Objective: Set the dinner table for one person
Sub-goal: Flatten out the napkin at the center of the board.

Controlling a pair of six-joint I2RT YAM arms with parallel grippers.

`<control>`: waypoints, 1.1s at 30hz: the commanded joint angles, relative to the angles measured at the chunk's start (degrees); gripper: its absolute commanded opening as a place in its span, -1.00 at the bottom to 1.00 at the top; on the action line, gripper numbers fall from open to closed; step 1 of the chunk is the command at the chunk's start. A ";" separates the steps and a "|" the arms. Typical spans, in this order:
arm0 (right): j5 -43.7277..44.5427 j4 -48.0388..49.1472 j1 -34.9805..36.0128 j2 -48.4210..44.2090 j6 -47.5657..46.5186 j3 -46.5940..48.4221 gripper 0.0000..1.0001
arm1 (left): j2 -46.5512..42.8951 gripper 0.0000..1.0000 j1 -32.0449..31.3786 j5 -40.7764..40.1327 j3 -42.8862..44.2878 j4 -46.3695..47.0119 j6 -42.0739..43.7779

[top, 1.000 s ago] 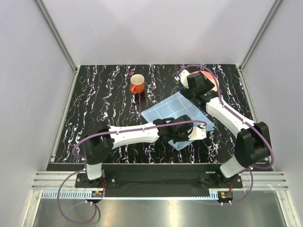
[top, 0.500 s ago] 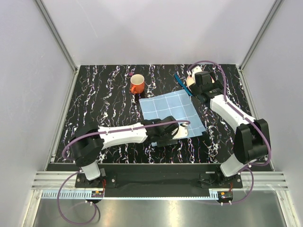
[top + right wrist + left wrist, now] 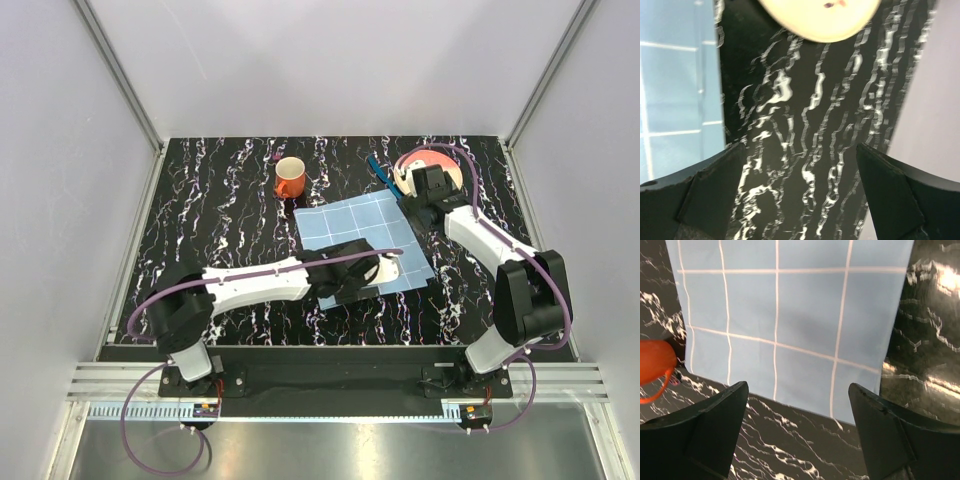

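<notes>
Nearest me, left hand (image 3: 797, 390) hangs spread and empty over the near edge of the blue checked mat (image 3: 362, 240), which lies on the black marbled desk (image 3: 220, 200). Farther back I see right hand (image 3: 800, 150) spread too, by the plate (image 3: 432, 160). Orange mug (image 3: 289, 178) stands just beyond the mat's far corner.

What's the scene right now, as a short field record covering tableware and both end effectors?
mat: light-blue checked, flat on dinner table
mug: orange, upright, by mat's far-left corner
plate: far right, beside right arm
left end effector: open, empty, over mat's near edge
right end effector: open, empty, over bare tabletop near plate
</notes>
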 commanded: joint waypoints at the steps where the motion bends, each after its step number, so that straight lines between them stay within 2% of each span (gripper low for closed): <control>1: -8.13 -3.35 -0.93 -1.68 3.57 -0.56 0.98 | 3.20 0.76 0.20 -0.63 6.05 3.59 1.12; 10: -16.22 -6.61 -2.78 -1.68 4.10 -3.55 0.99 | 8.74 0.75 0.11 -0.63 13.09 3.94 1.65; 16: -19.91 -8.27 -6.99 0.25 4.72 -3.30 0.99 | 7.60 0.75 0.20 -0.80 12.22 4.21 1.48; 26: -30.45 -14.25 -10.15 5.70 5.42 1.10 0.99 | 5.41 0.76 0.38 -4.32 8.18 5.44 0.15; 33: -32.31 -14.69 -14.37 8.78 5.33 3.21 0.99 | 4.70 0.76 0.47 -5.29 7.29 6.05 0.16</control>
